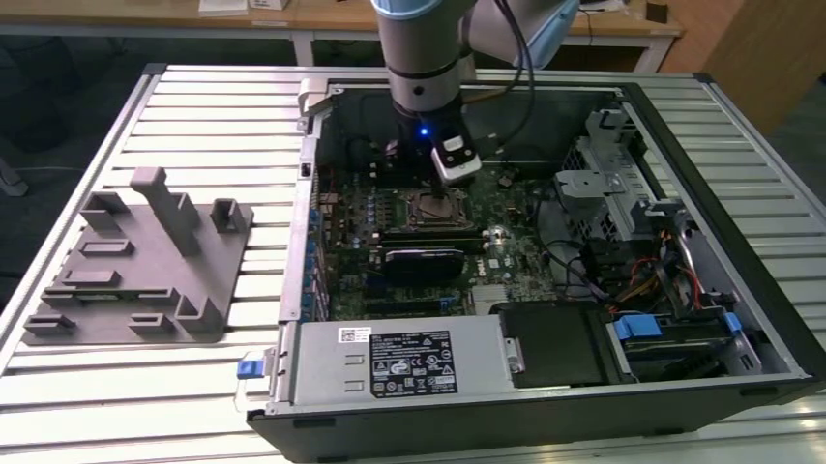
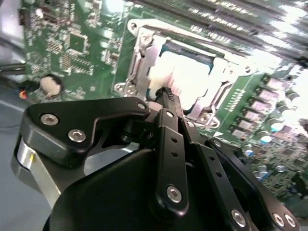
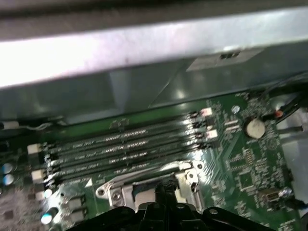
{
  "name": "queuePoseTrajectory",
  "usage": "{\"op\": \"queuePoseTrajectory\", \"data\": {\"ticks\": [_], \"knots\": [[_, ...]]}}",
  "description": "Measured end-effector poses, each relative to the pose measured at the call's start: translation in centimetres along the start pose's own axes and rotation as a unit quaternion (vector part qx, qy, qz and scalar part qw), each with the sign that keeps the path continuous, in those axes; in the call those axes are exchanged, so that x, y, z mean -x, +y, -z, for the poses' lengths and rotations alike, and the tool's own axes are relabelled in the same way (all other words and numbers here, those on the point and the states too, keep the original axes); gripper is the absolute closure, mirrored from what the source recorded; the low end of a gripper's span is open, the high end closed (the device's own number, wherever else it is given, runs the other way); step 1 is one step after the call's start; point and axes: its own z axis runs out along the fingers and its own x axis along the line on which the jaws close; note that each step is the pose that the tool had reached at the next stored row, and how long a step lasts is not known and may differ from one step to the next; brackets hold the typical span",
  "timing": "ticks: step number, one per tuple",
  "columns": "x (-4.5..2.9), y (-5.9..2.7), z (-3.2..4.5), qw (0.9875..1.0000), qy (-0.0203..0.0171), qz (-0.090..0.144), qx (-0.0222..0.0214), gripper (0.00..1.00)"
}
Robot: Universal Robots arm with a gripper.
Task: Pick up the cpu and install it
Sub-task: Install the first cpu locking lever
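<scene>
Hovering low inside the open computer case, the end effector has its black fingers drawn narrow, their tips meeting at the cpu, which lies pale and silvery inside the metal-framed socket on the green motherboard. The fingers are shut and do not pinch the chip's edge, though whether they touch its top cannot be told; in the second wrist view the tips sit right at the near edge of the chip, over the socket frame.

The main risk, as a judgement, is a skewed seat. If the chip rests tilted or shifted against the frame, any downward push from the fingertips could press it onto the contacts crookedly and damage them. A sideways drag of the tips could also slide the chip out of square. The frame edge lies just beside the fingertips, so a small lateral error could catch a fingertip on the metal instead of the chip.

In the first wrist view the memory slots run just beyond the socket, near enough that a wide swing of the arm could strike them. In the exterior view the arm reaches down into the case, and the grey plastic block with upright posts stands well apart on the slatted worktop, towards the exterior view's left.
</scene>
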Motion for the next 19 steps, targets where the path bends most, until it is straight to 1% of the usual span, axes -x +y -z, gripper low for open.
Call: {"op": "queuePoseTrajectory", "data": {"ticks": [2, 3, 4, 5, 13, 19], "knots": [[0.10, 0.03, -0.03, 0.9999, 0.0089, 0.000, -0.0092, 0.89], [0.14, 0.03, -0.05, 0.9998, 0.0127, 0.000, -0.0128, 0.89], [0.17, 0.04, -0.07, 0.9998, 0.0151, 0.001, -0.0152, 0.89], [0.19, 0.04, -0.07, 0.9997, 0.0164, 0.001, -0.0164, 0.89], [0.19, 0.03, -0.06, 0.9997, 0.0164, 0.001, -0.0168, 0.89], [0.31, -0.44, -0.03, 0.9997, 0.0165, 0.001, -0.0167, 0.89]]}}
